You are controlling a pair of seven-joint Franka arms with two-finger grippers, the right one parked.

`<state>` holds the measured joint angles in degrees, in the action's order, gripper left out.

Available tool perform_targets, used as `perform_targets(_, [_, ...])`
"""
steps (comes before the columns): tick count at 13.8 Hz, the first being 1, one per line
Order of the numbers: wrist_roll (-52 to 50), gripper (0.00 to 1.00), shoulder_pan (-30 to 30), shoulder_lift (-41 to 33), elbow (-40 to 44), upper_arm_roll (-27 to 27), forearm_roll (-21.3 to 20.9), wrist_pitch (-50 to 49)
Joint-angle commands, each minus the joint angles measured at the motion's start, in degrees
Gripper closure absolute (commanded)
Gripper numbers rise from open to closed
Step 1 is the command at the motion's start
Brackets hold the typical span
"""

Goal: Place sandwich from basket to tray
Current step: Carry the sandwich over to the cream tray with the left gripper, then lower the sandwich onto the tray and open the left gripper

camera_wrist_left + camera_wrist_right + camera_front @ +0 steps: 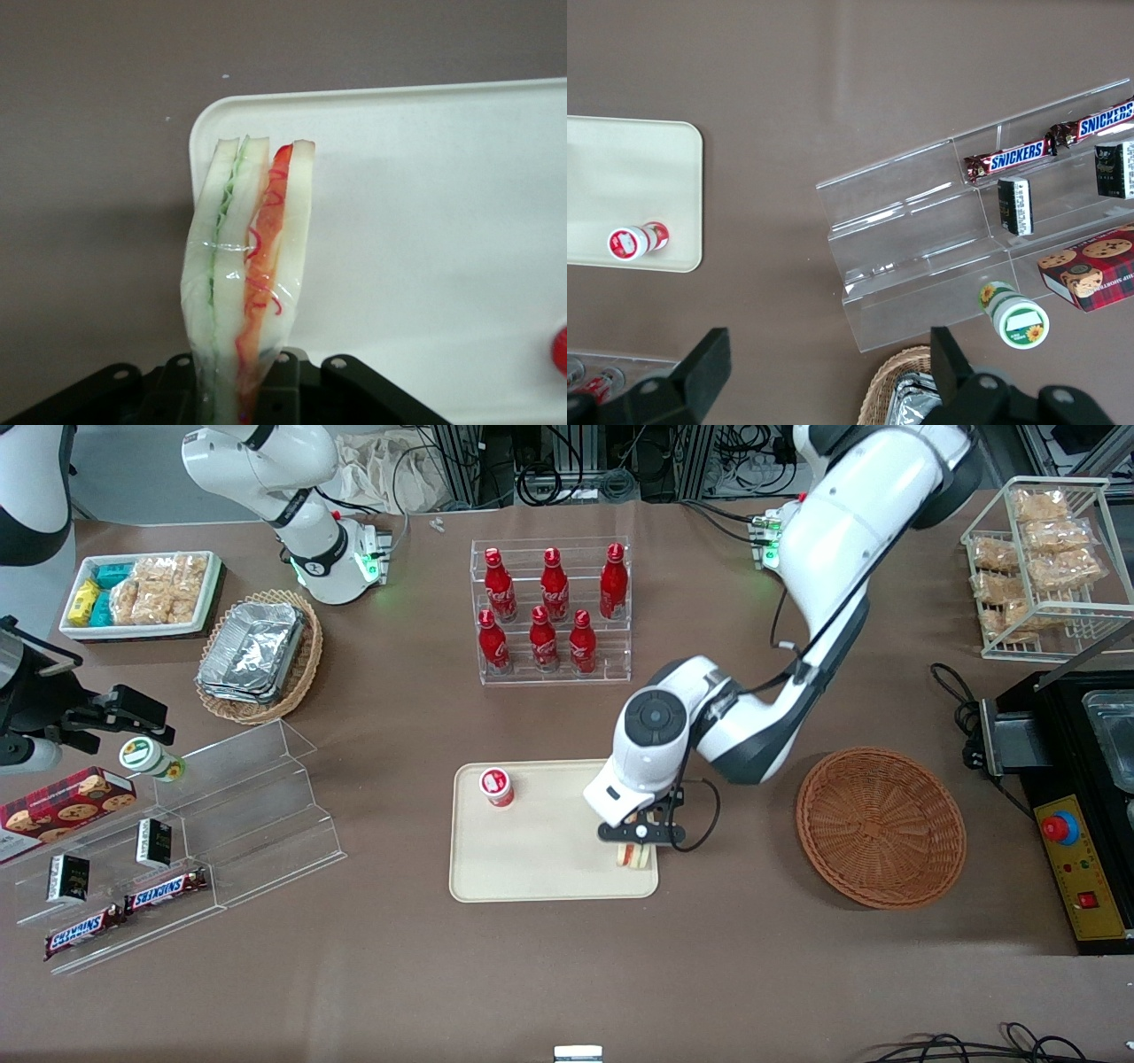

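Note:
My left gripper (640, 834) hangs low over the corner of the cream tray (532, 864) that lies nearest the front camera on the basket's side. It is shut on the sandwich (633, 856), a film-wrapped wedge of white bread. In the left wrist view the sandwich (252, 257) stands out from the gripper (232, 390), showing green and red-orange filling lines, and it lies across the rounded corner of the tray (425, 221). The reddish-brown woven basket (881, 828) sits beside the tray toward the working arm's end, with nothing in it.
A small red-capped bottle (497, 786) stands on the tray. A clear rack of red cola bottles (554, 611) is farther from the camera. Toward the parked arm's end are a clear stepped shelf (221, 824) of snacks and a tan basket of foil containers (257, 655). A black control box (1076, 841) sits beside the basket.

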<state>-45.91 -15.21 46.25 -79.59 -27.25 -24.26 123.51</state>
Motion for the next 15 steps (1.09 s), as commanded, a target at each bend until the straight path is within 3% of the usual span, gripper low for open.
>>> perform_targets(1, [-2.9, 0.86, -2.2, 5.0, 4.2, 0.9, -3.7, 2.7])
perform_targets(2, [-2.9, 0.68, -2.2, 5.7, 4.2, 1.0, -4.2, 2.9])
perform_targets(4, [-2.4, 0.01, -2.2, 6.0, 3.8, 1.0, -4.4, 3.0])
perform_targets(7, [-2.0, 0.0, -1.0, 5.0, 3.8, 1.1, -4.6, 2.9])
perform_targets(10, [-2.2, 0.0, 1.1, -0.9, 3.6, 0.8, -3.9, 1.5])
perform_targets(13, [0.1, 0.0, 3.6, -8.3, 3.6, 0.5, -3.0, -7.4])
perform_targets(15, [6.9, 0.0, 5.8, -13.8, 3.6, 0.5, 3.6, -11.9])
